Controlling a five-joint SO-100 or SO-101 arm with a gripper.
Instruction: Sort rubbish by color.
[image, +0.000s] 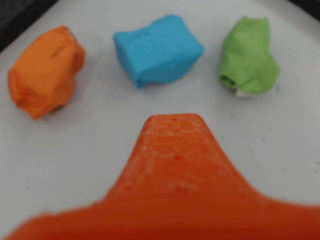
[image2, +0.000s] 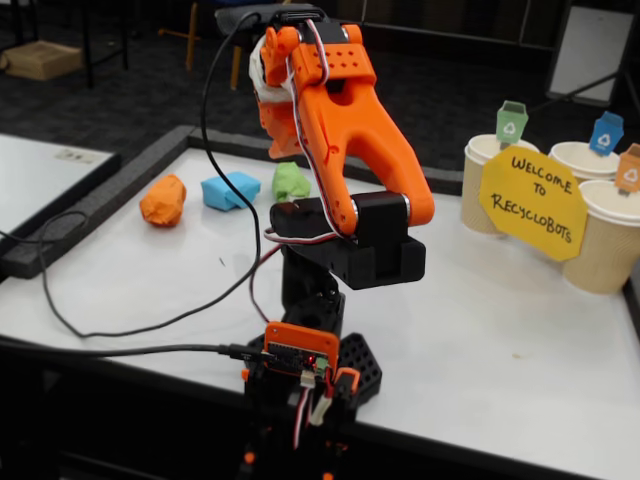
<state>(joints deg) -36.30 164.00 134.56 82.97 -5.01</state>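
On the white bench (image2: 500, 330), far side, your orange crumpled paper wad (image: 46, 70), light blue wad (image: 157, 49) and light green wad (image: 248, 56) are sitting unsorted in a row. The hand (image: 175, 125) is hovering short of them, carrying nothing; whether it is open I cannot tell. All sorting remains.

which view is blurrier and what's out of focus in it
Wrist view is blurrier: the gripper filling the bottom is soft, and the orange wad, blue wad and green wad are slightly fuzzy. Fixed view is sharper, evenly lit; the sign reads clearly.
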